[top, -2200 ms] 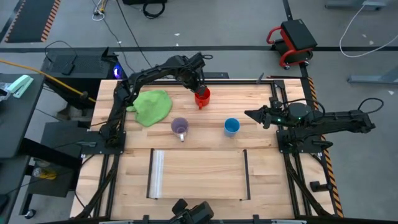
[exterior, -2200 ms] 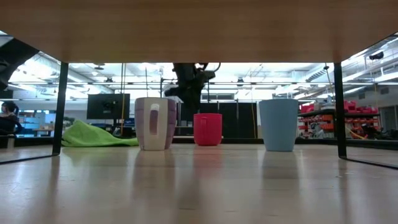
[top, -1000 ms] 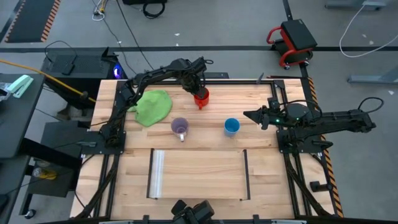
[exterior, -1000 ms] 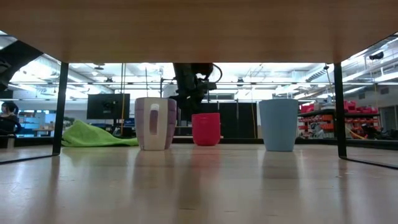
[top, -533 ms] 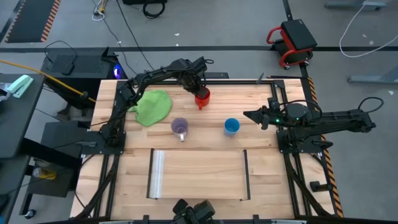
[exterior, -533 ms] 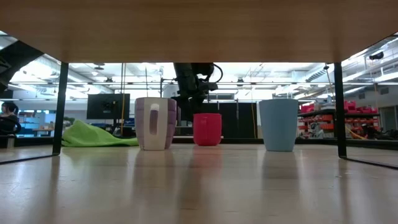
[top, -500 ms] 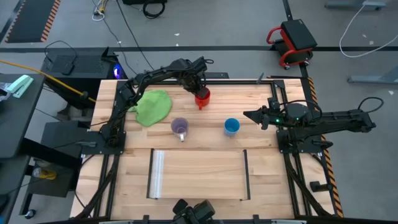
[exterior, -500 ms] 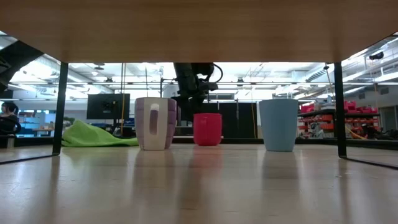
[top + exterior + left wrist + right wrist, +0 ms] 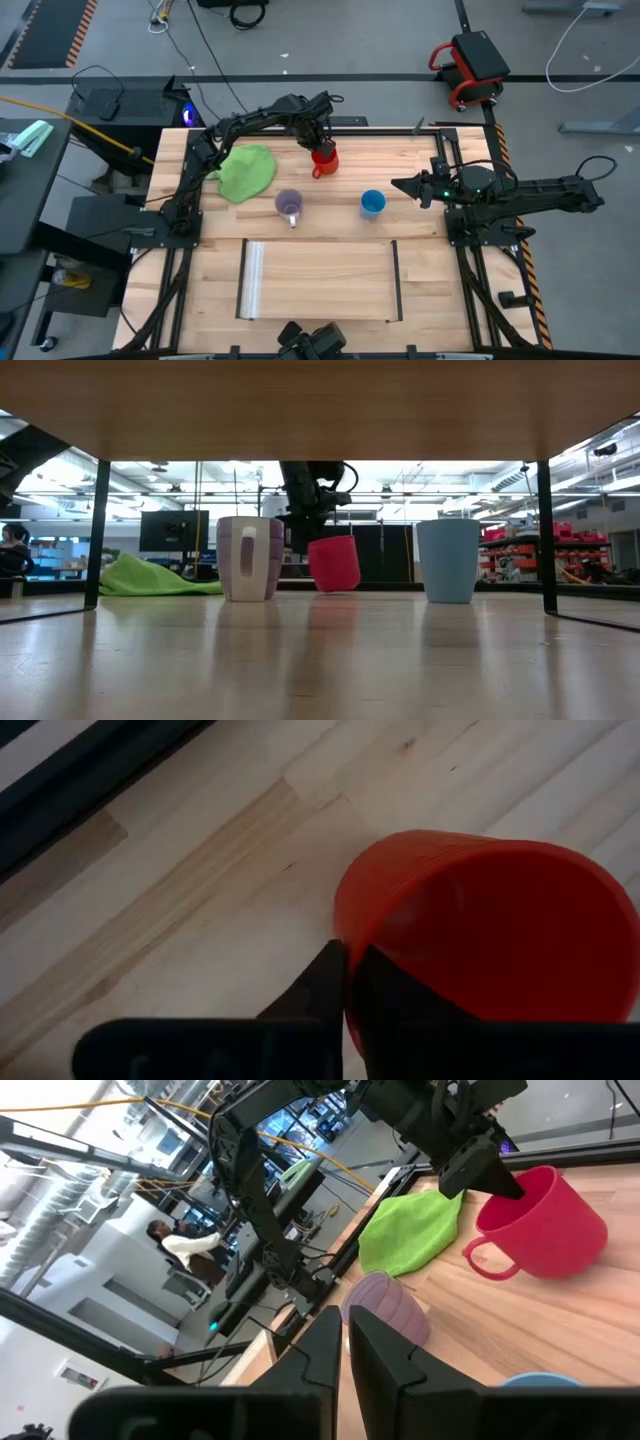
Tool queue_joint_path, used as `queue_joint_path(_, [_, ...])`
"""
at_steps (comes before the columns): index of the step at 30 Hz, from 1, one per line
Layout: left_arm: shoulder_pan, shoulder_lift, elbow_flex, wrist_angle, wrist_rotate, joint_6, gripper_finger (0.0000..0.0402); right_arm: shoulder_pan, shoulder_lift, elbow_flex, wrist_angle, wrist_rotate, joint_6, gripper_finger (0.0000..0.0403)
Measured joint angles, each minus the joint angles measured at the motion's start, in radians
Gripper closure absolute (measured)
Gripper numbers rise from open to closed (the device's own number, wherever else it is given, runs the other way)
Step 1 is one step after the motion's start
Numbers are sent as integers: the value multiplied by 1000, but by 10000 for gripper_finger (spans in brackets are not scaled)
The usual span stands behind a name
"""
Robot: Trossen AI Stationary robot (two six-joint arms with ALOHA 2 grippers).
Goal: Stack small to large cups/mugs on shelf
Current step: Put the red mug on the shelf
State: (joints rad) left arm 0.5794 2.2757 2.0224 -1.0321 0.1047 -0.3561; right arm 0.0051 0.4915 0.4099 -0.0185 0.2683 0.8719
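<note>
Bright, even overhead light, with soft shadows.
Low view: glaring ceiling lights backlight the small red handled mug; the near light-wood tabletop is perhaps out of focus. Wrist views blur up close.

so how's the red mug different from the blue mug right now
The red mug is tilted but still on the table, while the blue mug stands upright on it. The left gripper is clamped on the red mug's rim; nothing touches the blue mug, and the right gripper waits beside it. The red mug sits farther back on the table. Neither is on the shelf yet.
</note>
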Motion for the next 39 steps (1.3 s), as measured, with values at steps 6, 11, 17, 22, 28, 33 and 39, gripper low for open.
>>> queue_joint_path(6, [-18, -6, 0, -75, 58, -1, 389, 0, 0, 0, 0, 0, 19, 370])
queue_joint_path(11, [-48, -44, 1, -120, 71, 8, 390, -1, 0, 0, 1, 0, 27, 370])
queue_joint_path(17, [-87, -61, 105, -234, 47, 69, 390, -3, -1, 0, 9, 0, 81, 370])
queue_joint_path(22, [-133, -62, 259, -343, -8, 78, 390, -3, 0, 0, 12, 0, 105, 370])
queue_joint_path(28, [-189, -131, 298, -391, -46, -33, 390, -3, -7, 0, 13, -38, 96, 374])
queue_joint_path(33, [-239, -168, 332, -468, -96, -206, 390, -2, -24, 19, -18, -147, 45, 382])
queue_joint_path(39, [-333, -214, 332, -498, -111, -418, 390, 1, -18, 207, -289, -189, -110, 397])
